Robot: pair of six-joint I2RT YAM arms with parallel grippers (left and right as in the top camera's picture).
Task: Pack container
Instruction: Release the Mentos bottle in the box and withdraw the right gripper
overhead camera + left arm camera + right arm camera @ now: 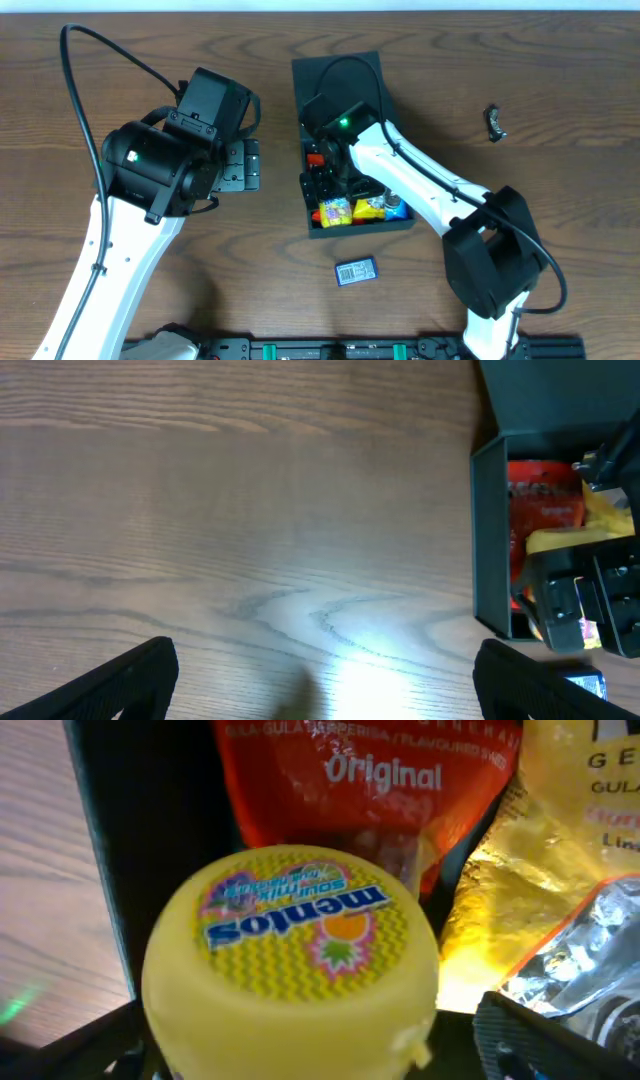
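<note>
Left jaws stand wide and empty over bare worktop [250,510], near the left wall of the container [335,80], which sits mid-worktop with its flap lid lying open. Inside are a red packet [370,780], a yellow Mentos tub [290,970] and a gold packet [560,840]. Right jaws are down in the box, spread wide either side of the tub, apparently not gripping it. Packing looks well along: a blue packet [355,271] lies outside and the lid is not yet shut.
</note>
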